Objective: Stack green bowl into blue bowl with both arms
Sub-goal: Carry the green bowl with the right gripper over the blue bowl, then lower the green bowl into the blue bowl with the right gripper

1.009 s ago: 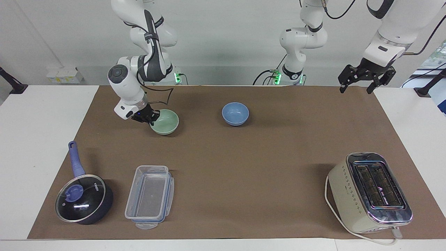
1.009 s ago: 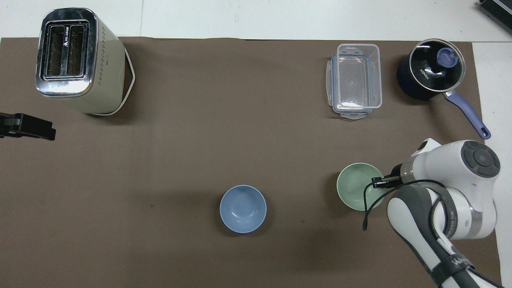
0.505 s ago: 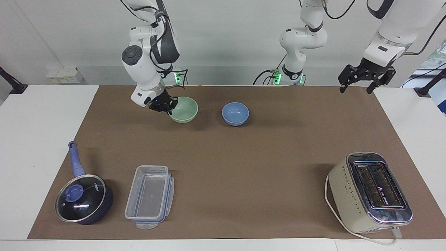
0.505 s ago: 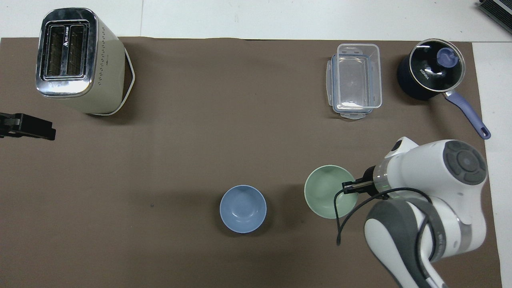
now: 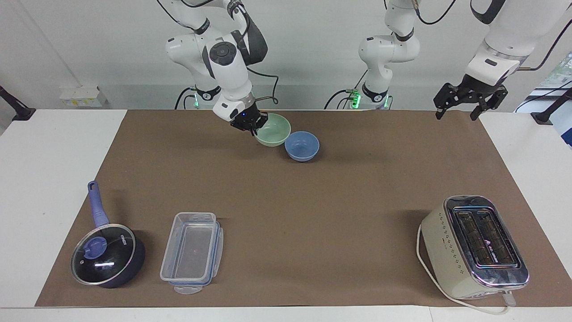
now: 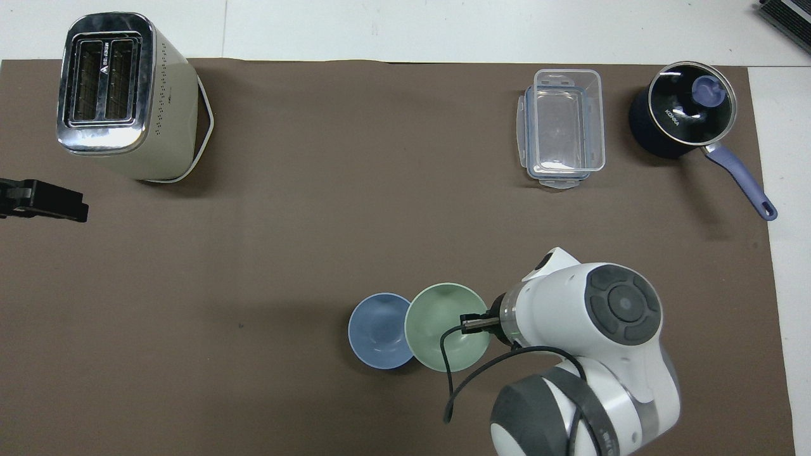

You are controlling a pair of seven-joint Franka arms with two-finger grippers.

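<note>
**Green bowl in the air, nearly at the blue one**

I am the right arm, and my right pincer (image 5: 255,129) is clamped tight on the rim of the green bowl (image 5: 273,130), at the rim's edge toward my own end of the bench. The bowl hangs clear of the brown mat (image 5: 286,214), tipped a little, its mouth up. It sits just beside the blue bowl (image 5: 302,146); from above the green rim (image 6: 447,326) overlaps the blue bowl's edge (image 6: 379,329), but in the facing view I judge that as height only, not contact. The blue bowl rests on the mat, near the robots' end and about midway between the two bases.

My partner's left pincer (image 5: 470,101) waits with its fingers spread wide and nothing in them, raised over the middle of the mat's side edge at its own end, well apart from both bowls.

So the step in hand is the carry: pick-up done, placing not yet done. What the next move calls for, as I read it, is a little more travel toward the left arm's end until the green bowl is centred over the blue one, levelling it so it seats rather than wedges, then a straight descent and release. Since I grip the rim, my fingers must stay clear of the blue wall on the way down. Both bowls being the same size, a poor centring would likely leave the green one perched crooked.
</note>
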